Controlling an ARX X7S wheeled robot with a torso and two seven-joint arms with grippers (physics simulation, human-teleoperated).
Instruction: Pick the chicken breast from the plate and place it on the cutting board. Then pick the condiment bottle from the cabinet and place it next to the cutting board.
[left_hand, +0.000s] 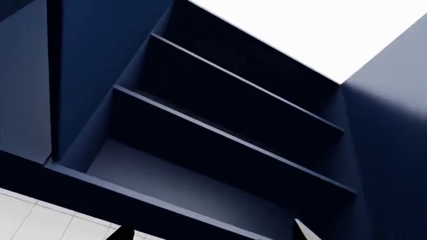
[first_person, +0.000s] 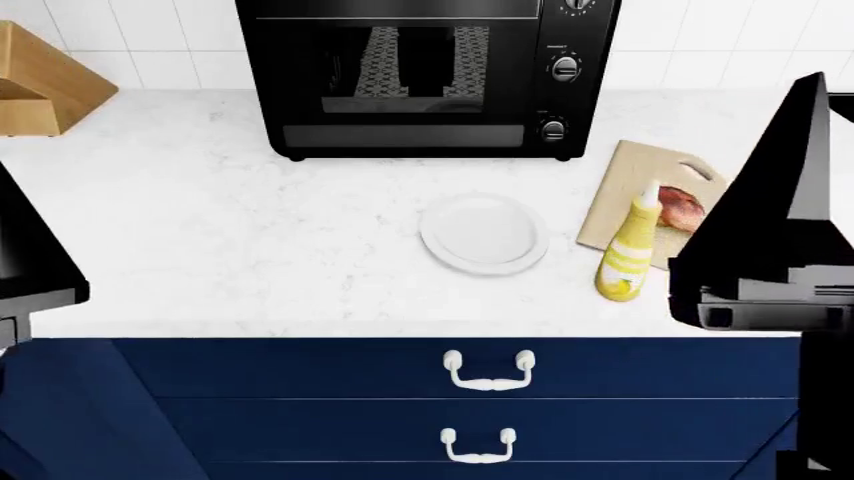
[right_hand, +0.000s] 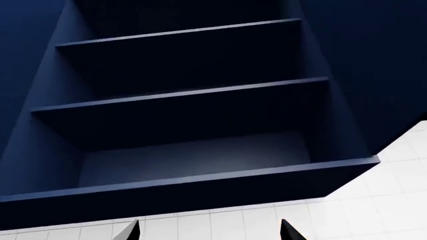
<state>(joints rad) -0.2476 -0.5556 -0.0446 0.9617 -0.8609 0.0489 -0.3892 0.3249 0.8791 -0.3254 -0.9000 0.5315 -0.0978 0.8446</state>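
Chicken breast (first_person: 681, 208) half behind bottle (first_person: 630, 255)

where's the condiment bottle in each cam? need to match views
Head view: condiment bottle stands on the counter, right of the plate, its nozzle end over the cutting board edge.
Left wrist view: not in it; only bare cabinet shelves.
Right wrist view: not in it; same bare shelves.
Shared landmark: dark blue cabinet shelves link both wrist views; head view lacks them.

Gleaming glossy reddish-brown on the chicken breast (first_person: 681, 208); showing pale matt wood on the cutting board (first_person: 641, 185); looking smooth yellow plastic on the condiment bottle (first_person: 629, 255); shining smooth white on the plate (first_person: 483, 234); appearing faintly veined white stone across the tabletop (first_person: 240, 220).
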